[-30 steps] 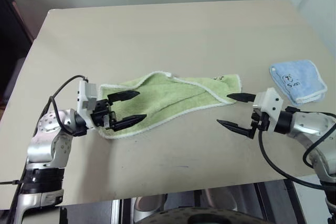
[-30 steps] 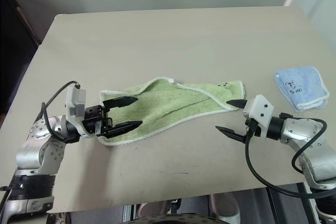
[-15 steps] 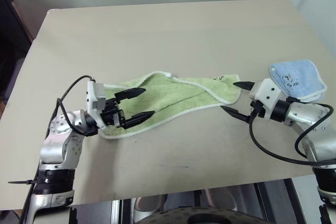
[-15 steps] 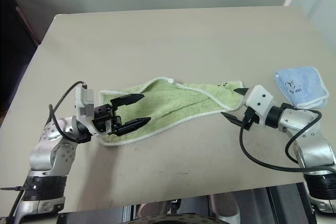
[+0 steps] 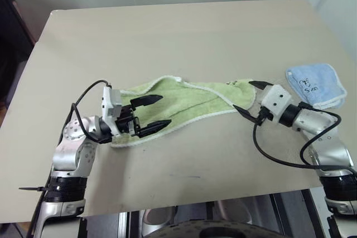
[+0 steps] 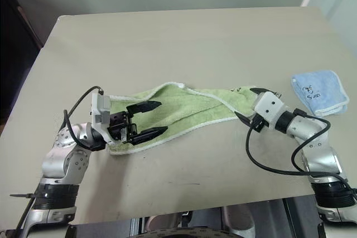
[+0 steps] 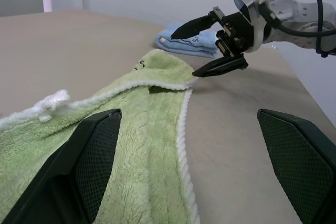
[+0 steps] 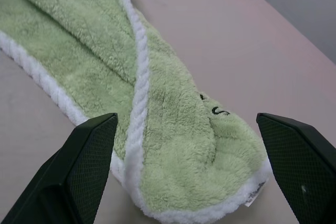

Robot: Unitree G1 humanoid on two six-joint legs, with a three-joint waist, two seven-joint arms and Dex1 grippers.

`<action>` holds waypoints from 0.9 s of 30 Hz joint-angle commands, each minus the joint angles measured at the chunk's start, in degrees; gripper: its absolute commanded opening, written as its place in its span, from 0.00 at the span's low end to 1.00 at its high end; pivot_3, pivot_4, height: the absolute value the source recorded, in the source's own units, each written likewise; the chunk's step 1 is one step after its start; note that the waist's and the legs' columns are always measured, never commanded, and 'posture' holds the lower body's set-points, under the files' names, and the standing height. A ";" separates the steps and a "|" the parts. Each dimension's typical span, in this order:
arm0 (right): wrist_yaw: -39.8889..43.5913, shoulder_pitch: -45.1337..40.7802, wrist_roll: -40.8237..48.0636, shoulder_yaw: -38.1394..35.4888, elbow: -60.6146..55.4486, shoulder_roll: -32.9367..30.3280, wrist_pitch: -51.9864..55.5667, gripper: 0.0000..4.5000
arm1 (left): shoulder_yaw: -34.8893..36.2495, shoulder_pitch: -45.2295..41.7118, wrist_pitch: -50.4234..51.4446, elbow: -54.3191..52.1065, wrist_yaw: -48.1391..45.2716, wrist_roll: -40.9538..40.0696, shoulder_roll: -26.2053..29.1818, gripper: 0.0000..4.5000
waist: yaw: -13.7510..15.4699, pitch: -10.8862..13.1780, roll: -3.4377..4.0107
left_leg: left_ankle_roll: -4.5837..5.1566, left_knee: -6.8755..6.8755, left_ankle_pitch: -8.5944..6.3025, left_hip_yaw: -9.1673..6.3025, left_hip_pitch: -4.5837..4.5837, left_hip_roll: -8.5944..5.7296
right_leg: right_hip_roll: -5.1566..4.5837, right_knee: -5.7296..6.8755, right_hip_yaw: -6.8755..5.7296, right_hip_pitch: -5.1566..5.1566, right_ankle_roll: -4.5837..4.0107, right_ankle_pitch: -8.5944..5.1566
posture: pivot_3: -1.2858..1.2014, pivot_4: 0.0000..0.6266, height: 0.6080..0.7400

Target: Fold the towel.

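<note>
The towel (image 5: 184,107) lies rumpled and loosely doubled along the middle of the desk (image 5: 167,37), a long strip running across it, nearer the front edge than the back, with its white edging twisted over the top and the end that carries the small black mark pointing toward the right side. Over the last second both arms have closed in on it from opposite ends. The right gripper (image 5: 248,97) has made the bigger move: a moment ago it hung off the towel's right end nearer the front edge, and now it has swung in and turned so that its spread fingers (image 8: 89,166) bracket that marked end, the cloth lying between them but not yet pinched. The left gripper (image 5: 153,112) has only crept a little further inward over the towel's left end, fingers (image 7: 89,161) also wide apart, one over the cloth and one at its front hem. Neither holds anything. The towel itself has not shifted, so no fold has been made. To me this reads as the lining-up stage finishing, with the next thing being to close on both ends; the right end looks bunched and thick, so the fingers may catch only the top layer there. The blue cloth (image 5: 315,85) sits folded near the right edge, just behind the right arm, and is not touched.
</note>
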 commanded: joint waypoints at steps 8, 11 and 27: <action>-0.05 -0.16 -5.93 2.36 4.31 -1.83 -7.39 0.99 | 0.23 -0.56 -0.85 -1.21 -0.50 0.61 0.47 1.00 | 0.01 0.00 0.00 | 0.00 0.00 0.00 0.00 0.00 0.00 | -0.01 -0.01 0.00 0.02 0.01 0.01 | 0.52 0.24 1.00; -0.84 -1.09 -8.18 2.59 6.31 -2.27 -8.82 0.99 | 0.19 -0.57 -0.76 -1.22 -0.56 0.60 0.39 1.00 | 0.00 0.00 0.00 | 0.00 0.00 0.00 0.00 0.01 0.01 | 0.00 0.01 0.00 0.01 0.00 0.01 | 0.52 0.24 1.00; -0.88 -2.98 -7.45 0.60 7.42 -2.58 -8.39 0.99 | -0.11 -0.07 -3.18 0.72 -1.85 1.65 0.12 1.00 | 0.01 0.00 0.00 | 0.01 0.00 -0.01 0.00 0.00 0.01 | 0.00 -0.03 0.00 0.02 0.01 0.02 | 0.52 0.24 1.00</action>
